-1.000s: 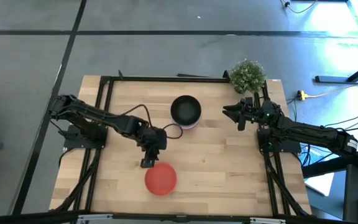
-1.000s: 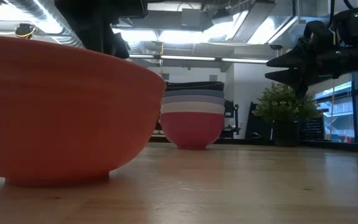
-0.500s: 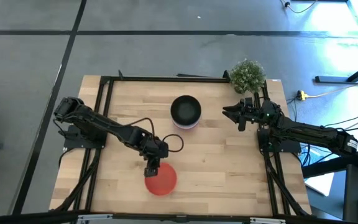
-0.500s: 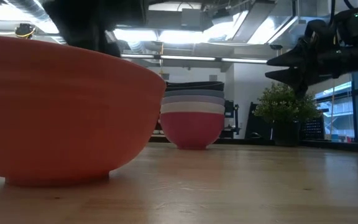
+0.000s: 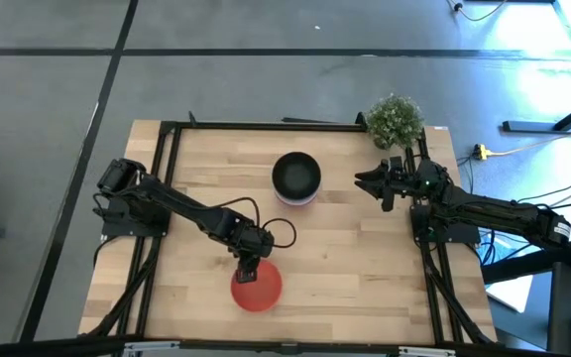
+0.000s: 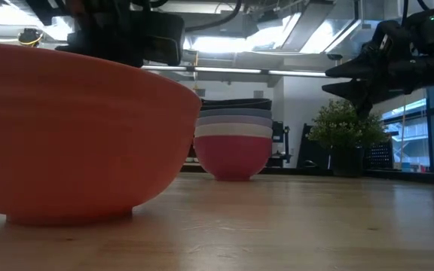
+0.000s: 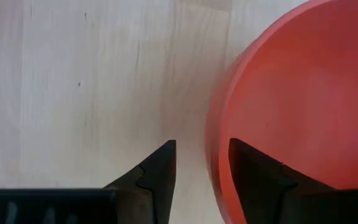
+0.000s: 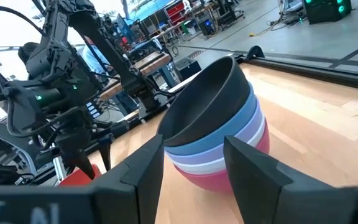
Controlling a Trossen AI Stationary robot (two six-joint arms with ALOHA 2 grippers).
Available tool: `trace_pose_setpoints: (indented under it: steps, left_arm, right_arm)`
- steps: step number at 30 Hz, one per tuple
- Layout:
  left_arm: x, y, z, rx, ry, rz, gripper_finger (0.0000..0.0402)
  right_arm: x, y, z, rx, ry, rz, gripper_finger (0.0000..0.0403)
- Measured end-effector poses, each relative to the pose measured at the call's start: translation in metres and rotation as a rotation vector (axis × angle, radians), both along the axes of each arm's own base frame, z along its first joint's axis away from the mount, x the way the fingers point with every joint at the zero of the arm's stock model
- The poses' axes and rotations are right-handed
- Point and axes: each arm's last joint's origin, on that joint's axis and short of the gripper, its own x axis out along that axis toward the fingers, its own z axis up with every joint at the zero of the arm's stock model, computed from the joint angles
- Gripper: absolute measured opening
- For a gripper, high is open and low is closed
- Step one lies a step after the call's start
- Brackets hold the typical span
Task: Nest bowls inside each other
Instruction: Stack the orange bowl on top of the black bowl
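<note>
1 open left end effector [image 7: 201,165] astride red-orange bowl [image 5: 257,287] rim; right end effector [image 5: 363,180] open.

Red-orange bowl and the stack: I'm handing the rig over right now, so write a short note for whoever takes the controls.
Left end effector: open, straddling the rim of the red-orange bowl at the table's near edge; not yet closed on it.
Right end effector: open, holding nothing, waiting beside the potted plant.
Done: five bowls nested in one stack, black bowl on top, crimson-pink bowl at the bottom.
Left: grip the red-orange bowl and set it in the stack.
</note>
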Motion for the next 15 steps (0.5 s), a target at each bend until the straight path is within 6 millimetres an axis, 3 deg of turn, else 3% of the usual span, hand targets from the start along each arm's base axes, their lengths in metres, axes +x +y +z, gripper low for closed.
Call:
trace_pose_setpoints:
  steps: [6,13,15]
  left_arm:
    - [0.0004,0.0004,-0.0005,0.017,-0.005,0.0,0.0117]
    - [0.0005,0.0007,-0.0005,0.035,-0.015,-0.042,0.0018]
    - [0.0003,0.0016,-0.0006,0.04,-0.011,-0.044,0.0009]
  right_arm:
    - [0.0,0.0002,0.0,-0.001,0.0,0.008,0.0169]
    - [0.0,0.0002,0.0,-0.002,0.0,0.008,0.0169]
    - [0.0,0.0002,0.0,-0.004,0.0,0.008,0.0169]
